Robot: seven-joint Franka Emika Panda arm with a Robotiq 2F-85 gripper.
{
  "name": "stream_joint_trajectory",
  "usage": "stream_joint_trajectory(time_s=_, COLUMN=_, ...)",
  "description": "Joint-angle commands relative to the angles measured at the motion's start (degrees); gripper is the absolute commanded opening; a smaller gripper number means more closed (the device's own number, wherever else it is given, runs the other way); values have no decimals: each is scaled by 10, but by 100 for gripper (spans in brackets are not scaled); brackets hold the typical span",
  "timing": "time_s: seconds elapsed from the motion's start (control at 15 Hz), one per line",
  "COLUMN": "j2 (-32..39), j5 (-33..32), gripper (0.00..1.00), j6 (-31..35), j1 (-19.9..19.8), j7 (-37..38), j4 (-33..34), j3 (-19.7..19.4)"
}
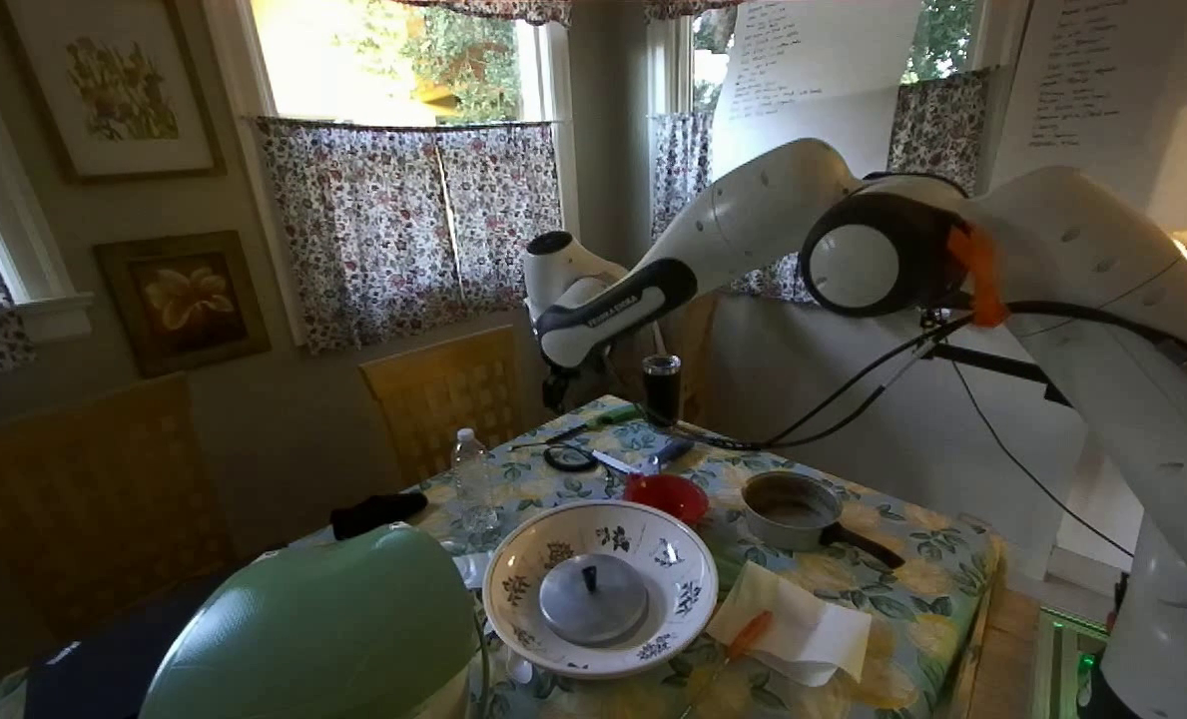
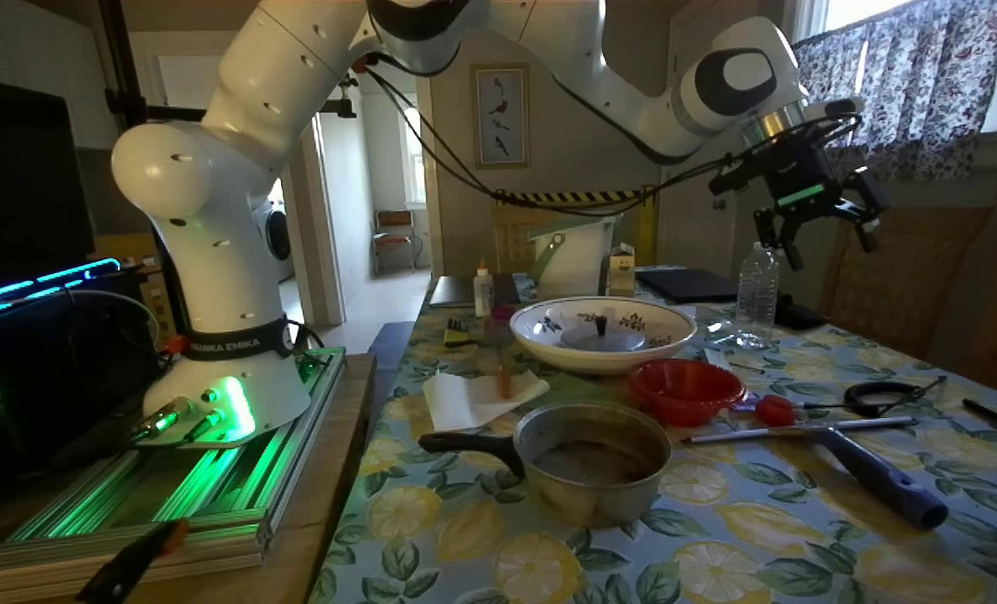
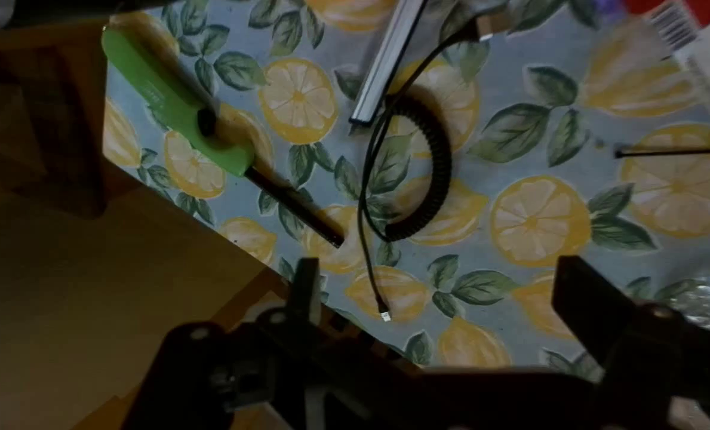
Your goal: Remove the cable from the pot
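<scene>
The pot [image 1: 791,509], a small grey metal saucepan with a dark handle, stands upright on the table; it also shows in an exterior view [image 2: 594,491]. No cable shows inside it. The cable [image 3: 441,170] is black with a coiled part and lies on the tablecloth in the wrist view, apart from the pot. It shows in both exterior views [image 1: 565,467] [image 2: 884,387]. My gripper [image 3: 438,269] is open and empty, above the table. The cable's small plug end lies between the fingers in the wrist picture. The gripper also shows in both exterior views [image 1: 556,389] [image 2: 831,243].
A white patterned bowl [image 1: 503,579] holds a metal lid. A red bowl [image 2: 687,390] stands by the pot. A plastic bottle [image 2: 756,289], a dark tumbler [image 1: 662,387], a green-handled tool [image 3: 169,95] and a blue-handled tool [image 2: 884,482] are on the table.
</scene>
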Motion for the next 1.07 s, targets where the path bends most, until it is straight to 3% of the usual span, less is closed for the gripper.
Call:
stream_joint_trajectory(time_s=0.0, j2=-75, j5=72, gripper=100, j6=-145, j1=-20, j7=-56, j4=-16, j3=46)
stream_joint_trajectory(time_s=0.2, j2=-117, j5=147, gripper=100, j6=-228, j1=-40, j7=-50, j4=-15, j3=67)
stream_joint_trajectory(time_s=0.53, j2=-188, j5=242, gripper=100, j6=-257, j1=-62, j7=-9, j4=-80, j3=65)
stream_joint_trajectory(time_s=0.8, j2=-240, j5=254, gripper=100, j6=-207, j1=-63, j7=7, j4=-165, j3=55)
stream_joint_trajectory(time_s=0.87, j2=-193, j5=238, gripper=100, j6=-245, j1=-60, j7=-7, j4=-91, j3=54)
stream_joint_trajectory(time_s=1.0, j2=-212, j5=238, gripper=100, j6=-228, j1=-60, j7=-2, j4=-123, j3=52)
